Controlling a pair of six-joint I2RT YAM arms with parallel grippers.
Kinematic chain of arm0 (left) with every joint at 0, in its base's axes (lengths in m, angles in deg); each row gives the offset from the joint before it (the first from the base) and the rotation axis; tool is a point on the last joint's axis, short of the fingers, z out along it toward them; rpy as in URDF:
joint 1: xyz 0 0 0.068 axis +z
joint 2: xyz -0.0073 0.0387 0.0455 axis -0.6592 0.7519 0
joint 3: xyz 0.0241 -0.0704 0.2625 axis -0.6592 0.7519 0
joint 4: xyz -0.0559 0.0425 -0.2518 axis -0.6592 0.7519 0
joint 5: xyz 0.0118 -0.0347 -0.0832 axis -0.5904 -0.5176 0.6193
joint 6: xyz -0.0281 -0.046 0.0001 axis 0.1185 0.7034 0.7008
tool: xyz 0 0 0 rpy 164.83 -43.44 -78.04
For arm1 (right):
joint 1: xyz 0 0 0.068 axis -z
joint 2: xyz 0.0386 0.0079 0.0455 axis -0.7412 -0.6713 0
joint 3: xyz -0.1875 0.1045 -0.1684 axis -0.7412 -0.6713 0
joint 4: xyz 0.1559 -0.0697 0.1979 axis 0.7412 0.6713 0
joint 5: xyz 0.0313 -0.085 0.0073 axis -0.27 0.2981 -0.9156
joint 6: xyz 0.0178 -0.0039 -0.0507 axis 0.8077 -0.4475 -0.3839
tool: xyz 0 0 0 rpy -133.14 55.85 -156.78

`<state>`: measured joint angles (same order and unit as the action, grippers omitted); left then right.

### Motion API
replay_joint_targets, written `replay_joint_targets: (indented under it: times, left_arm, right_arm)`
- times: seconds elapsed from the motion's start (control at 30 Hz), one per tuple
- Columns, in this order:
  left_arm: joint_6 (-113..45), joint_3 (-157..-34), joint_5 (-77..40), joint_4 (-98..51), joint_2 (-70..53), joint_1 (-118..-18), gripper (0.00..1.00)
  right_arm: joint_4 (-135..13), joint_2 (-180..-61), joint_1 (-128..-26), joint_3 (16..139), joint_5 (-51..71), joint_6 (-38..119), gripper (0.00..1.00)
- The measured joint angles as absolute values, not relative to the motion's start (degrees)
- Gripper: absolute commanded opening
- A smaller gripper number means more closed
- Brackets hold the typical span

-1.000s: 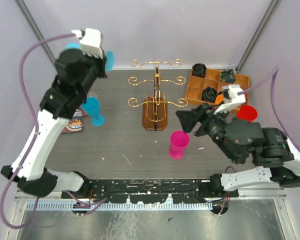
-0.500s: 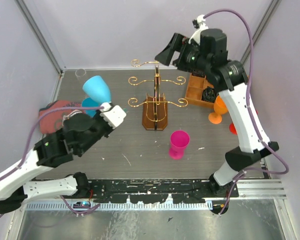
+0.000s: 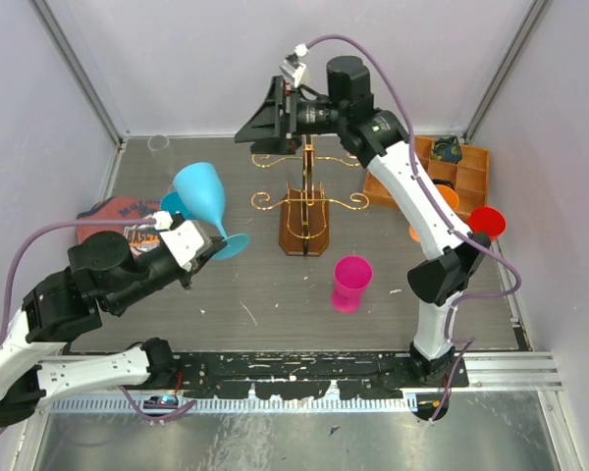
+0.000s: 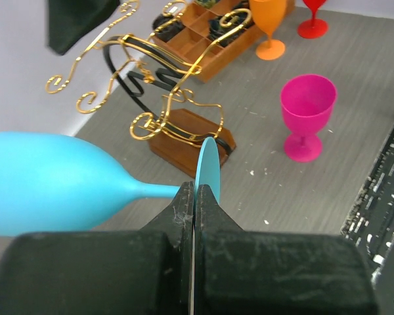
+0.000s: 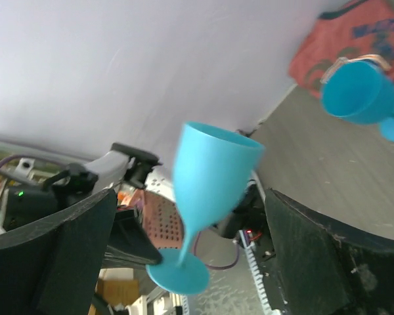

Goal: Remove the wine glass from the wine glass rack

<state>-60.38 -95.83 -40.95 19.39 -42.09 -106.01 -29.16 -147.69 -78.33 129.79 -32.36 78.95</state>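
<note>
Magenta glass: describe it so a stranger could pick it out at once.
Find the gold wire rack mid-table. On the arms' side of its wooden base, slightly right, the magenta glass stands upright alone. No other glass shares its colour; the orange glass and red glass sit farther right.

Bare table [image 3: 275,294] lies open at lower centre of the overhead view, left of the pink glass [image 3: 352,283]. The wine glass rack [image 3: 306,211] blocks mid-frame. The spread right gripper [image 3: 267,116] overlaps the rack's top, and the tilted blue wine glass [image 3: 201,191] crowds its left side.
</note>
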Motion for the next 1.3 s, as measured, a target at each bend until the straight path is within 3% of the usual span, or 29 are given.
replay_joint_targets:
  times: [0.27, 0.93, 1.1, 1.3]
  left_arm:
    - [-58.6, -96.1, -36.5, 21.9, -41.6, -106.0, 0.00]
    - [-59.6, -99.2, -32.6, 23.1, -40.8, -106.1, 0.00]
    - [-60.2, -99.2, -32.5, 23.1, -41.4, -106.2, 0.00]
    - [-60.6, -99.2, -32.5, 23.1, -41.8, -106.2, 0.00]
  right_arm:
    - [-41.2, -149.6, -84.7, 128.3, -37.6, 85.3, 1.00]
    - [-36.9, -153.9, -89.3, 127.2, -34.2, 82.1, 1.00]
    - [-38.6, -153.9, -89.6, 127.2, -34.4, 82.2, 0.92]
    - [-39.4, -153.9, -89.6, 126.5, -35.0, 82.1, 0.98]
